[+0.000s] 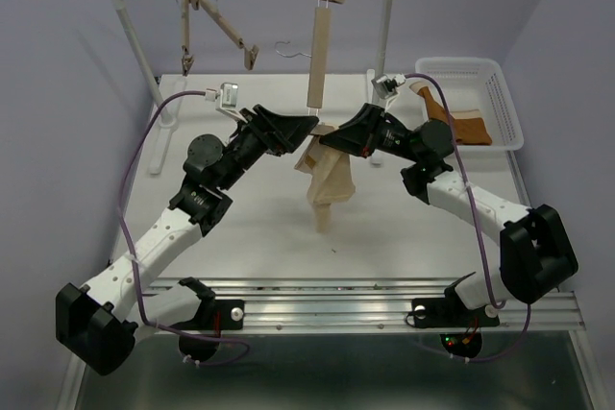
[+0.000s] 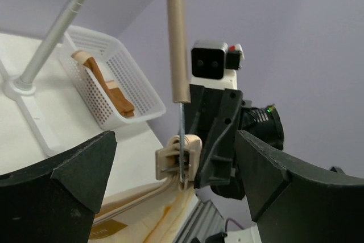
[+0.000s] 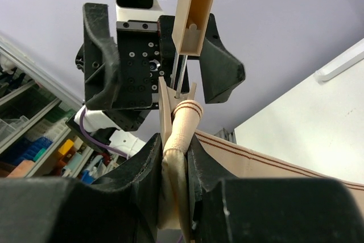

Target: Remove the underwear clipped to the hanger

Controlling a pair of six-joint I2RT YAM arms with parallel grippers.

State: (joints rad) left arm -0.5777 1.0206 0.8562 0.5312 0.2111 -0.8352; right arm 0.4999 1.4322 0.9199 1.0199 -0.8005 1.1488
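Hanger clip (image 2: 168, 160) hemmed between left hand (image 1: 306, 126) and right hand (image 3: 175, 157); free room over the near table (image 1: 259, 228).

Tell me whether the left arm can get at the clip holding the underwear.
Probably yes: the left gripper is open, with the clip just ahead of it and nothing between. The right gripper pinches the underwear just below the clip.

Nothing really readable here, tbh. Only candidate is a small tan tag (image 2: 105, 230) on the pale underwear (image 2: 142, 220), lower left of the left wrist view. It seems to have print on it, but it's way too blurry to make out.
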